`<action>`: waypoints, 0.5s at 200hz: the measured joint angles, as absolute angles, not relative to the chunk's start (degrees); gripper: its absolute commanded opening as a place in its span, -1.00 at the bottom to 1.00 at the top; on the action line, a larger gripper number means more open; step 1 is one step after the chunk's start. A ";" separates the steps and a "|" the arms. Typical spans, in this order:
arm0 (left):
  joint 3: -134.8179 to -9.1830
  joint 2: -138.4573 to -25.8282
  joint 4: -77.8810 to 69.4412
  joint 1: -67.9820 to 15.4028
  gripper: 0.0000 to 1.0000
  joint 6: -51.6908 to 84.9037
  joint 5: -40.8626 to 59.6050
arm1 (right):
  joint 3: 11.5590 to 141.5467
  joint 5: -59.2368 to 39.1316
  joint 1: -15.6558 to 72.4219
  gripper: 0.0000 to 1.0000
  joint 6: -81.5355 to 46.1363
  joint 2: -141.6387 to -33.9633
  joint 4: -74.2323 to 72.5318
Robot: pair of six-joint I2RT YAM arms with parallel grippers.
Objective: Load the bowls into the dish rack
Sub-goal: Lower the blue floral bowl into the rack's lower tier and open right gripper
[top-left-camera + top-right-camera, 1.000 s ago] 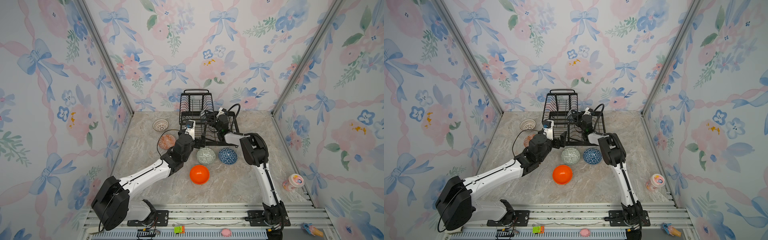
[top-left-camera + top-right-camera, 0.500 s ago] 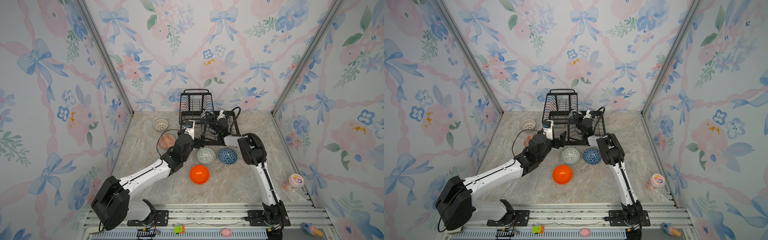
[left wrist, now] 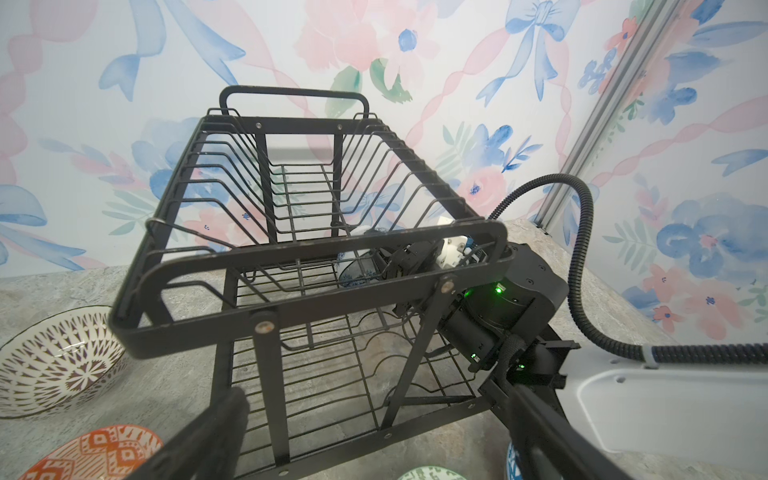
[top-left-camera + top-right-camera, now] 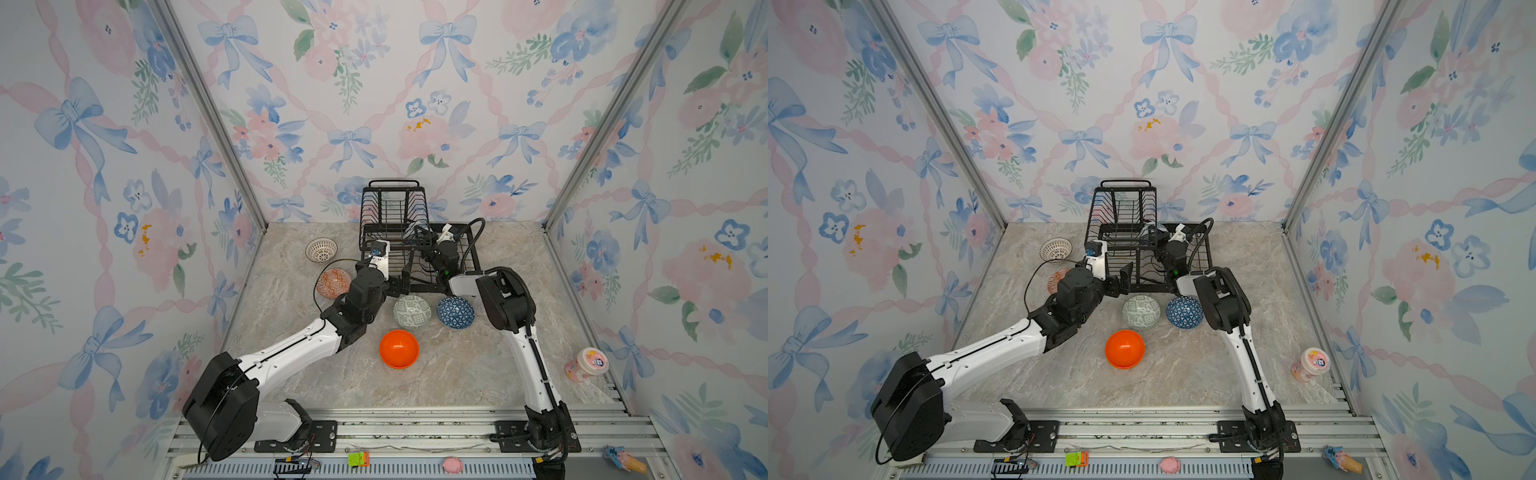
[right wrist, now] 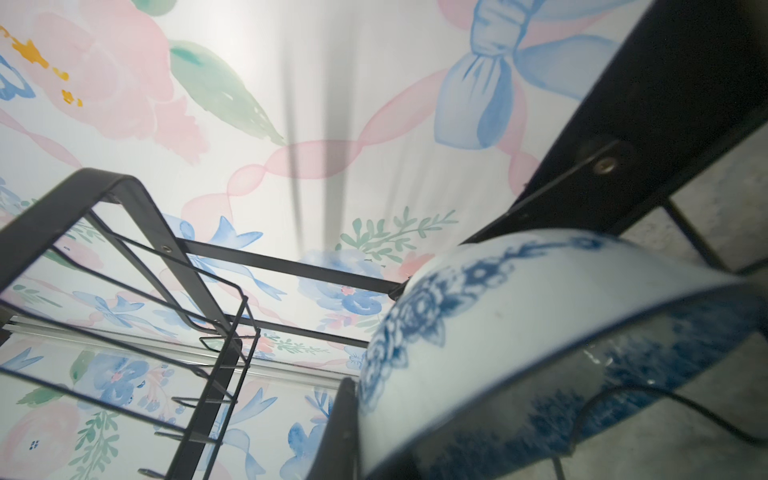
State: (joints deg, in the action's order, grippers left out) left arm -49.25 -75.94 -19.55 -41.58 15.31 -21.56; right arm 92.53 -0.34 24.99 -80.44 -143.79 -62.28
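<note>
Moved: right gripper (image 4: 420, 240) has sunk slightly under the dish rack (image 4: 392, 208) upper basket, bowl w/ it; left arm & loose bowls haven't shifted.
Top views, right gripper: inside the rack's lower tier, clamped on the blue-and-white bowl (image 4: 1149, 230), which sits right at its tip, low in the rack.
Top views, left gripper (image 4: 401, 282): jaws wide apart, holding nothing, right at the rack's front edge.
Top views, loose bowls: grey-green bowl (image 4: 412, 311) just beside the left gripper on its near side. Dark blue bowl (image 4: 455, 312) is next along, by the right arm's elbow. Orange bowl (image 4: 399, 349) lies further back toward the bases. Red-orange bowl (image 4: 332, 284) sits just behind the left wrist, outer side, and white lattice bowl (image 4: 321, 250) is further out that way. All rest on the table (image 4: 457, 374).
Left wrist view: rack straight ahead between the open jaws. The blue-and-white bowl (image 3: 353, 266) shows through the wires w/ the right gripper at it. Can't tell if it touches the tray.
Right wrist view: bowl (image 5: 519, 332) tilted, right up against the cam, rack wires around it. Grip point mostly hidden.
Progress (est.): 1st of 6 going in, not let go yet. None racked for sure; 5 left.
Count: bowls 6 (1 gripped, 5 loose); rack 1; grippers 2.
</note>
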 measured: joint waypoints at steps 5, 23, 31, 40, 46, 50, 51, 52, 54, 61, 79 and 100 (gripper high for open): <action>-49.25 -75.94 -19.55 -41.58 0.96 15.31 -21.56 | 92.53 -0.27 25.02 -0.85 -80.58 -143.79 -62.28; -49.21 -75.92 -19.55 -41.58 0.96 15.31 -21.56 | 92.49 0.27 25.17 -0.81 -80.64 -143.79 -62.37; -49.17 -75.92 -19.55 -41.58 0.96 15.31 -21.56 | 92.49 0.49 25.26 -0.78 -80.82 -143.79 -62.39; -49.12 -75.92 -19.55 -41.58 0.96 15.31 -21.56 | 92.49 0.67 25.26 -0.76 -80.97 -143.79 -62.39; -49.06 -75.92 -19.57 -41.58 0.96 15.31 -21.56 | 92.49 0.73 25.30 -0.74 -81.08 -143.79 -62.37; -49.04 -75.92 -19.55 -41.58 0.96 15.31 -21.56 | 92.49 0.73 25.30 -0.73 -81.19 -143.79 -62.35; -49.01 -75.92 -19.57 -41.58 0.96 15.31 -21.56 | 92.49 0.75 25.30 -0.72 -81.21 -143.79 -62.35; -49.01 -75.92 -19.57 -41.58 0.96 15.31 -21.56 | 92.49 0.75 25.30 -0.72 -81.25 -143.79 -62.35; -48.99 -75.92 -19.55 -41.58 0.96 15.31 -21.56 | 92.49 0.75 25.30 -0.71 -81.41 -143.79 -62.33; -48.95 -75.92 -19.55 -41.58 0.96 15.31 -21.56 | 92.49 0.73 25.30 -0.69 -81.58 -143.79 -62.17; -48.90 -75.92 -19.55 -41.58 0.96 15.31 -21.56 | 92.49 0.73 25.36 -0.69 -81.84 -143.79 -61.63; -48.86 -75.92 -19.55 -41.58 0.96 15.31 -21.56 | 92.49 0.73 25.45 -0.68 -81.91 -143.76 -61.56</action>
